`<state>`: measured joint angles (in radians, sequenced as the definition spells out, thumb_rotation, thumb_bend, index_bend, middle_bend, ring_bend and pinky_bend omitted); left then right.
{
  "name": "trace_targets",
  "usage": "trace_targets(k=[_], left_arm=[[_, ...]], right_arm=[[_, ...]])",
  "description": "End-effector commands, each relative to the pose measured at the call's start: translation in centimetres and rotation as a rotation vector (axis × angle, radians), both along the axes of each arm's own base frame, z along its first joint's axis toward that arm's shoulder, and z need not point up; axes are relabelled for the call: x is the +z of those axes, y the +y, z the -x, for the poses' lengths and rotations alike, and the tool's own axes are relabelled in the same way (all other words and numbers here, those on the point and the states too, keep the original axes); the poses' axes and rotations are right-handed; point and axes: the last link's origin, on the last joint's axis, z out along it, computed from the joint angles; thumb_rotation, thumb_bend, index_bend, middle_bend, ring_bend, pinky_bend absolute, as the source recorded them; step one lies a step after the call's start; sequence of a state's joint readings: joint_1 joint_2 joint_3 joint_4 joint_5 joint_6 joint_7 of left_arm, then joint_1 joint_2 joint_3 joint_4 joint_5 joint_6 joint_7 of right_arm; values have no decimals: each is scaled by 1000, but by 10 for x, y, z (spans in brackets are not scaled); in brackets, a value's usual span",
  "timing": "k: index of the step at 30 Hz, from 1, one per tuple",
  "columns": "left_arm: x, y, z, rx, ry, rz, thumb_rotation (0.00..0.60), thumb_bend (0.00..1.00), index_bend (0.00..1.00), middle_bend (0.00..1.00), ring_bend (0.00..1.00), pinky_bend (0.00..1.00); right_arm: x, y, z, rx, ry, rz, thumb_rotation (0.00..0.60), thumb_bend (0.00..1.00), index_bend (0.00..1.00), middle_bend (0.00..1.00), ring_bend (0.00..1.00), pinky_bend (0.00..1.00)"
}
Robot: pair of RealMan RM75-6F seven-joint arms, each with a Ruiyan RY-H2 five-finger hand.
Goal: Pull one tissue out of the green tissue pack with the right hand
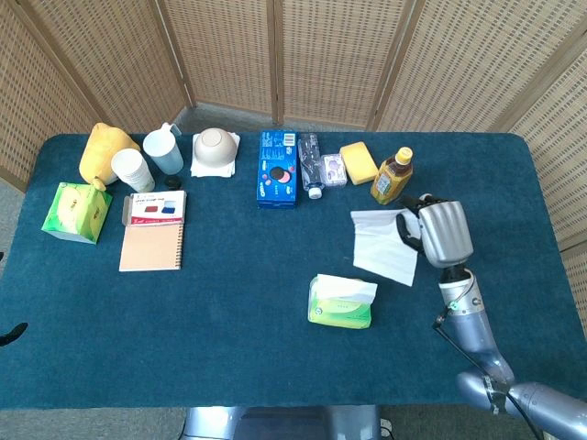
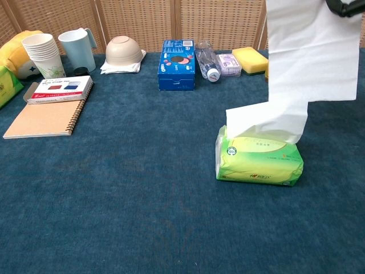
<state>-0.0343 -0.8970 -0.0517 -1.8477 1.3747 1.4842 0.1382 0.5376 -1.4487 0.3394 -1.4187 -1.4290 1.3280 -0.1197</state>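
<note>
Your right hand (image 1: 442, 233) is holding a white tissue (image 1: 384, 244) at right of centre, hanging clear of the green tissue pack (image 1: 340, 303) lying lower left of it

green tissue pack (image 2: 259, 161): a round logo at the upper left of the front face and a line of small red print along the bottom edge; neither can be read.
blue rectangular box (image 2: 177, 71): printed pictures and small marks on top, no words legible.
red-and-white flat box on the spiral notebook (image 2: 59, 89): lettering too small to read.
</note>
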Motion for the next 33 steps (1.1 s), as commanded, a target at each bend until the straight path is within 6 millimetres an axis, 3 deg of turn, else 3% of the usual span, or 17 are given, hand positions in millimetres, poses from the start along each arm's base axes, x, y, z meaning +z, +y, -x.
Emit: trace_targets(k=[1,10,12,14,16,17,19,22,28,33], left_arm=[[-3,1,0,6,3,11,600,0,0,0,0,94],[-10,1,-1,14,11,33,600,0,0,0,0,93],[-10,1,-1,19,10,35,600,0,0,0,0,93],[-10,0,0,23,10,39,600,0,0,0,0,93],[-9,0,1,27,8,40,600,0,0,0,0,93],[-9,-1,2,29,7,40,600,0,0,0,0,93],[-8,-1,4,34,6,40,600,0,0,0,0,93],[-5,2,7,45,-5,38,600,0,0,0,0,93],[-4,2,7,43,-17,44,600,0,0,0,0,93],[-5,2,7,38,-10,53,600,0,0,0,0,93]], right_arm=[[-27,-6,5,-34,16,-64,600,581,684,729,640,760],[-87,-3,-46,23,37,-172,600,582,682,725,631,760],[-97,-7,-50,8,62,-183,600,582,623,674,587,745],[-106,-10,-50,-16,92,-212,600,554,347,470,451,664],[-112,-12,-47,-47,120,-263,600,405,31,114,171,480],[-114,-13,-46,-63,128,-290,600,333,0,28,78,413],[-113,-15,-44,-91,131,-317,600,251,0,0,0,324],[-101,-16,-45,-95,122,-308,600,219,0,0,0,282],[-70,-2,-49,-8,153,-256,600,198,0,0,0,284],[-43,24,-30,53,223,-193,600,170,0,0,0,288]])
